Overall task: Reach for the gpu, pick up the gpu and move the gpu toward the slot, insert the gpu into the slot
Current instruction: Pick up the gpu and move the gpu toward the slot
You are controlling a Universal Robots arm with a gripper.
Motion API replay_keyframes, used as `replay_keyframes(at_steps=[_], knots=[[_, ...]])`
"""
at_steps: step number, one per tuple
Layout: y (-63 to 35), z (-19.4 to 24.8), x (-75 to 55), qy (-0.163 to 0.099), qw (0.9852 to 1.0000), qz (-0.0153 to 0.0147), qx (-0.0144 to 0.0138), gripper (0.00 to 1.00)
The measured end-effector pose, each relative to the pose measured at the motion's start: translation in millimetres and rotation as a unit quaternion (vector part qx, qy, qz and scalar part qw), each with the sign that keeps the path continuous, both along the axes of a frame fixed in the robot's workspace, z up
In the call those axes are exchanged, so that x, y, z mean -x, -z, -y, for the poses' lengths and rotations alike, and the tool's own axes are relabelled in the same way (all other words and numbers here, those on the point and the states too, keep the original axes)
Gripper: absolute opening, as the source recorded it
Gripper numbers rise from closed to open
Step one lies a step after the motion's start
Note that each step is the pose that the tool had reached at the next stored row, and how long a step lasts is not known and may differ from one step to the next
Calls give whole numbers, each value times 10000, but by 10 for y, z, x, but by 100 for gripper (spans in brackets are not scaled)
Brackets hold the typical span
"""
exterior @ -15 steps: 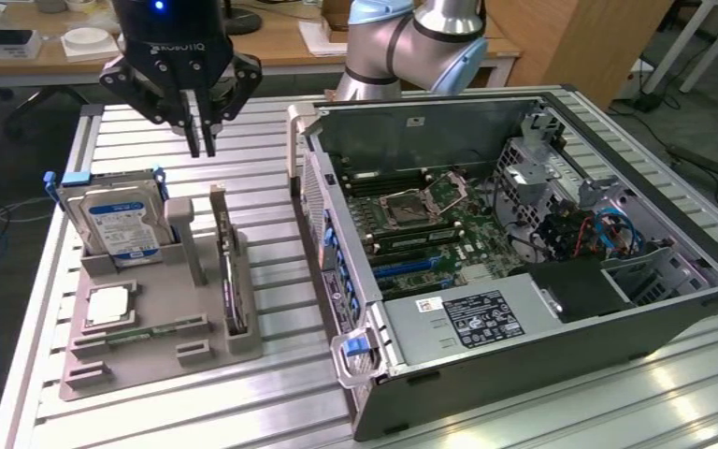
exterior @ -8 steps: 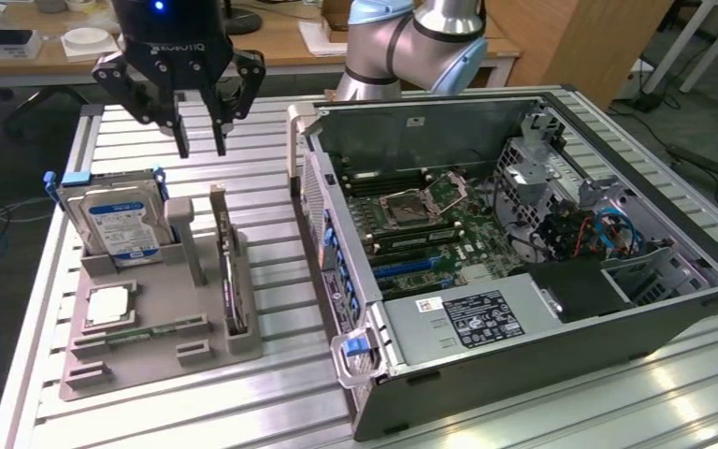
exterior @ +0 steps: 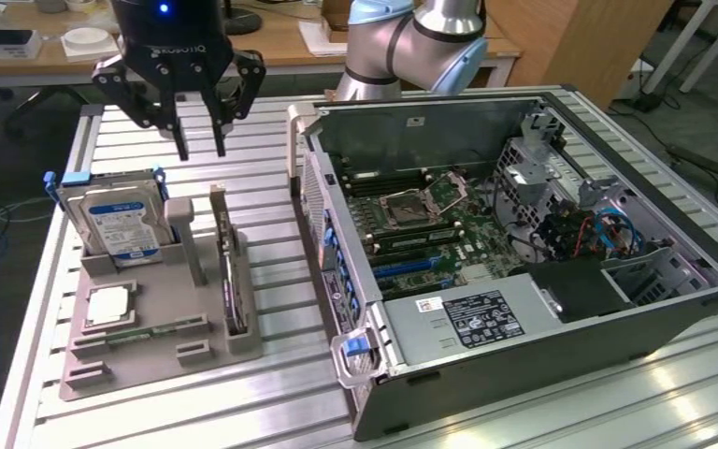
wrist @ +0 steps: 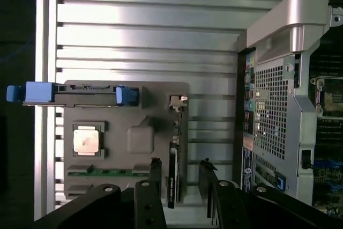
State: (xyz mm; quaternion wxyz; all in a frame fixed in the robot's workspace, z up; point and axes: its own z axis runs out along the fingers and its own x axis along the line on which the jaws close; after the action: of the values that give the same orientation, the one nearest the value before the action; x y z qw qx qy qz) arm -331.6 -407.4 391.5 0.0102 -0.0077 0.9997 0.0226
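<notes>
The gpu (exterior: 232,273) is a thin dark card standing on edge in a groove of the grey holder (exterior: 147,360), its metal bracket end toward the far side. My gripper (exterior: 203,154) hangs open in the air above and behind the holder, with nothing between its fingers. In the wrist view the gpu (wrist: 172,178) appears edge-on below my gripper (wrist: 180,163), lying between the two black fingertips (wrist: 155,167). The open computer case (exterior: 522,318) lies at the exterior view's right, with blue slots (exterior: 406,268) on its motherboard.
The holder also carries a blue-labelled hard drive (exterior: 116,223) with blue rails, a square processor chip (exterior: 109,306) and a green memory stick (exterior: 153,329). The case's rear wall and handle (exterior: 356,354) stand close beside the holder. The arm's base (exterior: 409,47) rises behind the case.
</notes>
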Motion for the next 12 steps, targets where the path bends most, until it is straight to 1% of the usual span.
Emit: replay_keyframes(at_steps=[7,12], knots=[[31,10,0,-278,9996,-9,1,41],[71,11,0,-384,9993,-9,1,41]])
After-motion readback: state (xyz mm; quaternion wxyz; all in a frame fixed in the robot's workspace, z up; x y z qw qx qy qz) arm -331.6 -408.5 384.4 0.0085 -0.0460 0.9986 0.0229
